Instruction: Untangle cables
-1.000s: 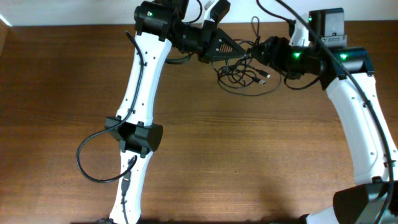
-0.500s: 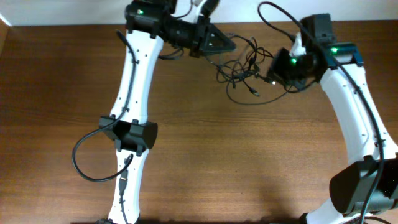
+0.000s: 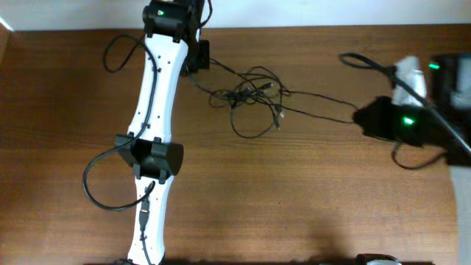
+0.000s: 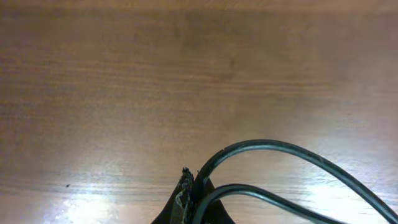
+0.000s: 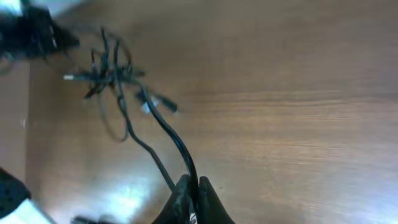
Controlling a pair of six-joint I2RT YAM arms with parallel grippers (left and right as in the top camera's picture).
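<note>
The cables [image 3: 250,92] are thin black wires in a loose knot at the back middle of the wooden table, with taut strands running out to both sides. My left gripper [image 3: 197,59] sits at the knot's left and is shut on a doubled strand of cable [image 4: 280,148], which loops out from its tips [image 4: 193,186]. My right gripper [image 3: 364,118] is far to the right, shut on two strands [image 5: 168,130] that lead back to the knot [image 5: 109,74]. Its fingertips [image 5: 193,186] pinch the wires high above the tabletop.
The left arm [image 3: 151,147] stretches from the front edge to the back. Its own thick cable loops out beside it [image 3: 96,184]. The right arm's thick cable [image 3: 368,62] arcs at the back right. A white wall [image 3: 309,11] borders the table's back edge.
The grippers have pulled apart, the left going left and the right far to the right. The right gripper closed on two strands. The knot is drawn out into long taut lines.
</note>
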